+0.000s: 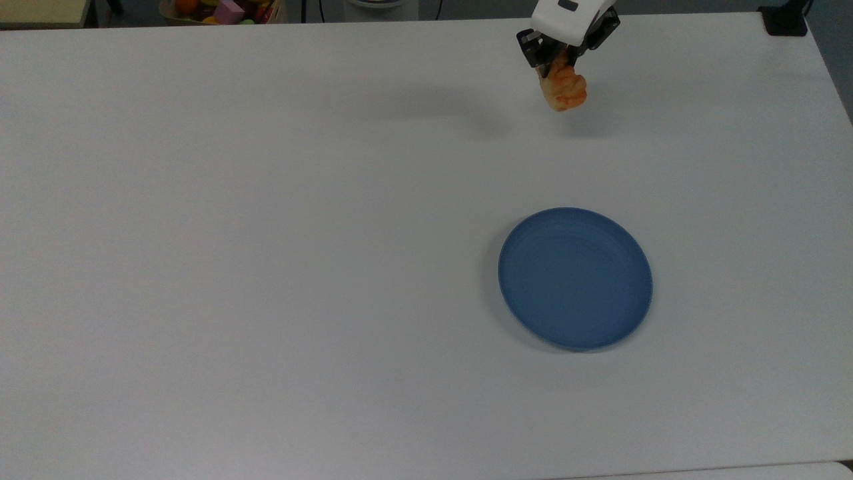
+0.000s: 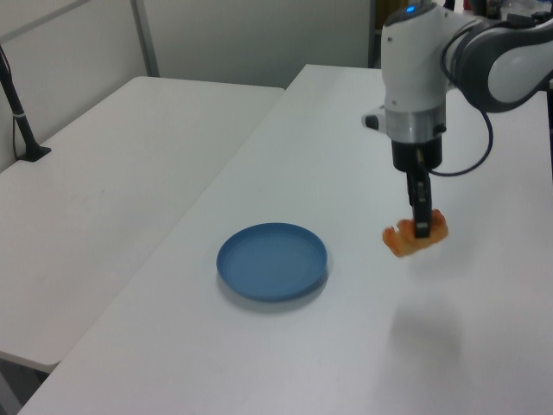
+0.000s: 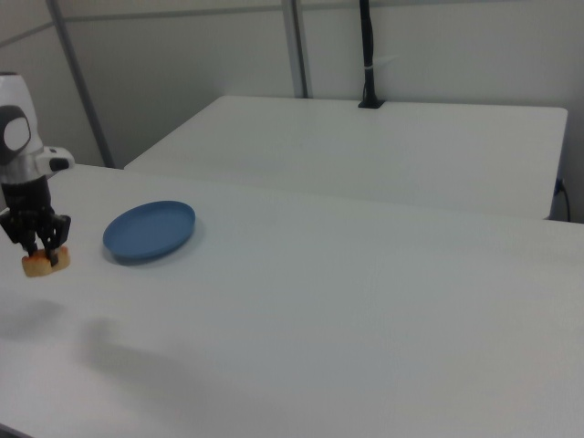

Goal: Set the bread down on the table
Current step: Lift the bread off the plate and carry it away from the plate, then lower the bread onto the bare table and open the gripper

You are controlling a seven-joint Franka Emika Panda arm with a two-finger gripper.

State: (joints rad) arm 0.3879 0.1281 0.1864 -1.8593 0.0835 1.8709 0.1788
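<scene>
In the top view, the tool (image 1: pixel 556 57) sits near the far edge of the tabletop (image 1: pixel 266 233), its two fingers closed on the upper end of the bread (image 1: pixel 565 90). The bun hangs below them, tilted, with most of its length free. The blue plate (image 1: pixel 575 278) lies bare, well apart from the bun and nearer the camera.

In the left view, the tool (image 2: pixel 418 226) points straight down and pinches the bread (image 2: pixel 415 239) across its middle, one black finger crossing the front of the crust. The bun is carried in the air, to the left view's right of the plate (image 2: pixel 272 260), with a soft shadow on the tabletop (image 2: pixel 285 363) beneath it.

In the right view, the tool (image 3: pixel 38 248) holds the bread (image 3: pixel 41 265) at the right view's left edge, clear of the tabletop (image 3: pixel 365 301) and beside the plate (image 3: pixel 150 230). How deep the fingers bite is hard to tell here.

Judging by its small size and the way it hangs steady from a narrow pinch, the bun is probably light. Its lumpy, glazed crust may be a little slick, and real bread would give under pressure, so a gentle grip across the short width, near the middle, seems safest. Held nearer one end, it could swing or rotate on release.
</scene>
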